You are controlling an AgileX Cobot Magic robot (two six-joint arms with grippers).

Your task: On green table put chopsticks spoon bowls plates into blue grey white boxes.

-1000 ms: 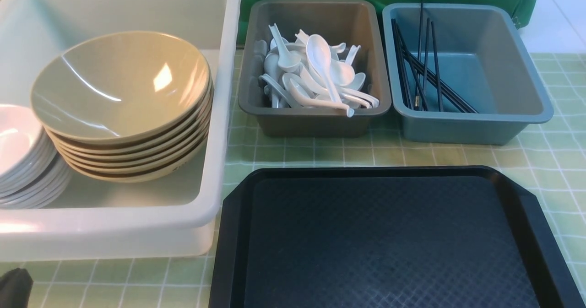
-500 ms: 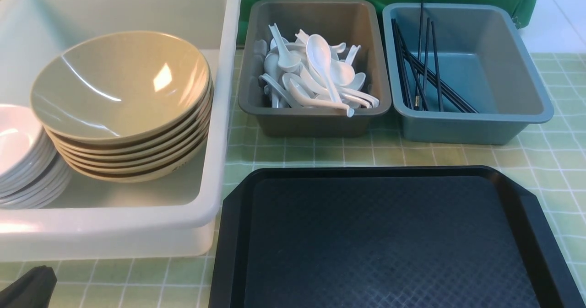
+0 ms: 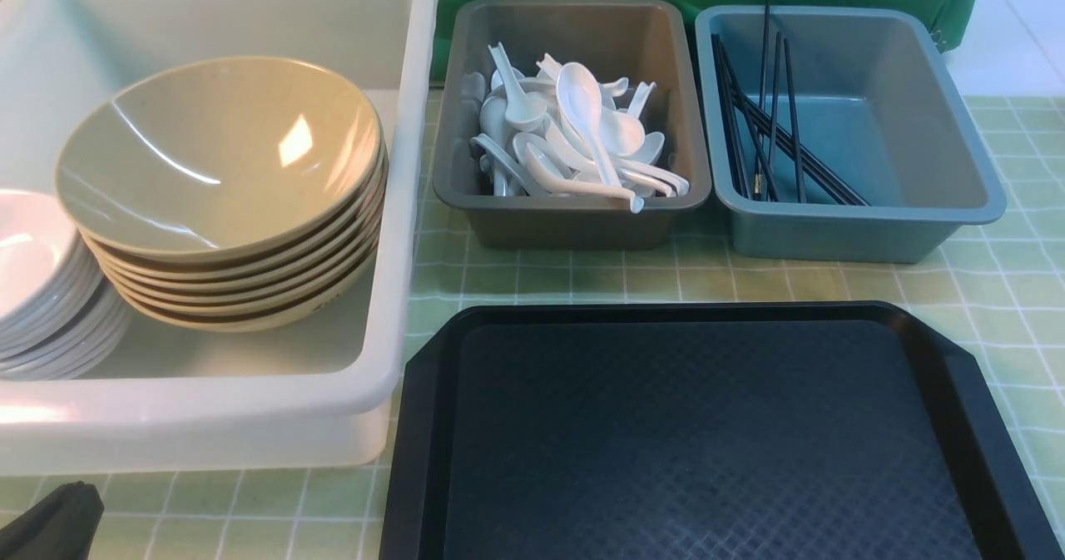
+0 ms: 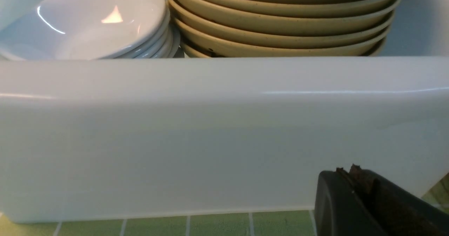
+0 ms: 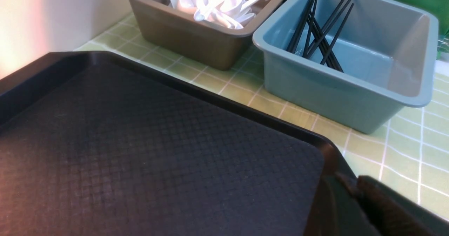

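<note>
Left hand [image 3: 50, 522] at near left corner of counter [image 3: 582, 281], shut, empty. Right hand [image 5: 354, 197] over tray's near right edge, narrow, holding nothing seen. Tray [image 3: 707, 435] bare. Beyond: bowls [image 3: 220, 185] and plates [image 3: 37, 281] stacked in white tub [image 3: 391, 210], far left; spoons [image 3: 574, 131] in grey bin [image 3: 574, 210], centre; chopsticks [image 3: 770, 119] in blue bin [image 3: 865, 227], far right. Sorting looks done. Risk: tilted bowl stack may slide if left hand bumps tub wall.

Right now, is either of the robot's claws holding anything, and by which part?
Nothing is held. The left gripper is shut and empty beside the white tub; the right gripper also looks empty.
</note>
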